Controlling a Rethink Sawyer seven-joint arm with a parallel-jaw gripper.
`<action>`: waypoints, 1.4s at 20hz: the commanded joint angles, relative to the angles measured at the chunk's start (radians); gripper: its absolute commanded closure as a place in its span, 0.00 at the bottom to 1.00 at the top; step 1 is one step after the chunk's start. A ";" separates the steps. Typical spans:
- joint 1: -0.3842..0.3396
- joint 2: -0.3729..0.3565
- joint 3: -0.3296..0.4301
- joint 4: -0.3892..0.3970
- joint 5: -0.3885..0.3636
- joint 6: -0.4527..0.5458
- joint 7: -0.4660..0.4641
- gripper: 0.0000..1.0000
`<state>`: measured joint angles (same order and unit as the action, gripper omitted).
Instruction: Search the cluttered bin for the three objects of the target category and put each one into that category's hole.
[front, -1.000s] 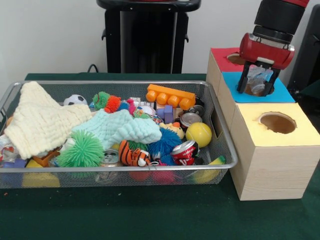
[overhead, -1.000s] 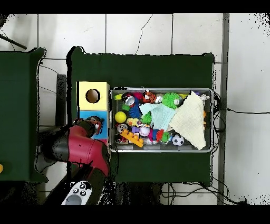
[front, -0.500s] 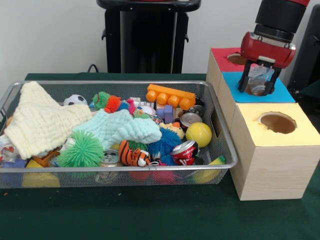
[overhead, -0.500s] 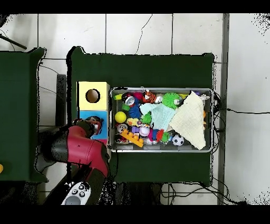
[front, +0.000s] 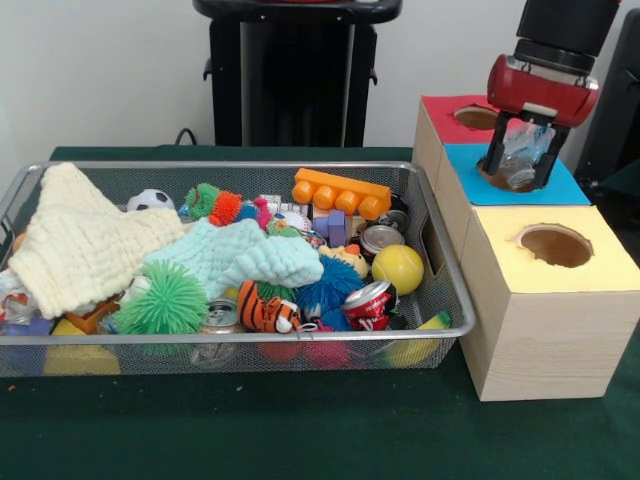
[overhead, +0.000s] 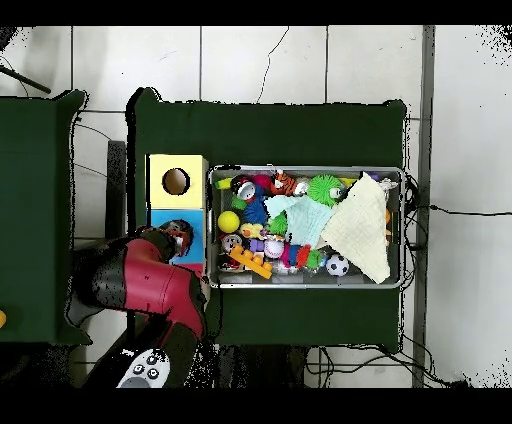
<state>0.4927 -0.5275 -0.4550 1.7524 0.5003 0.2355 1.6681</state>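
The silver wire-mesh bin (front: 452, 293) is full of toys, cloths and cans; it also shows in the overhead view (overhead: 404, 230). My gripper (front: 517, 168) hangs over the hole of the blue-topped box (front: 566, 186), to the right of the bin. It is open around a crumpled clear plastic thing (front: 521, 148) at the hole. In the overhead view the gripper (overhead: 178, 232) is over the blue box (overhead: 192, 247). A red can (front: 368, 300), a silver can (front: 380, 240) and another can (front: 220, 318) lie in the bin.
A red-topped box (front: 445, 108) stands behind the blue one and a yellow-topped box (front: 606, 268) with a round hole (front: 555, 245) in front. In the bin lie a cream cloth (front: 80, 240), a mint cloth (front: 240, 255), an orange block (front: 340, 192) and a yellow ball (front: 398, 268).
My gripper has risen a little and shifted slightly right over the blue box, with the crumpled plastic still between its fingers. The bin's contents have not moved.
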 joint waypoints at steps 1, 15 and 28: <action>-0.005 -0.015 0.042 0.063 0.015 0.127 0.261 0.00; -0.033 -0.020 0.078 0.083 0.015 0.089 0.245 0.00; -0.055 -0.033 0.077 0.072 0.007 0.112 0.228 0.00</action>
<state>0.4776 -0.5629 -0.4553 1.7705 0.4995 0.2396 1.6683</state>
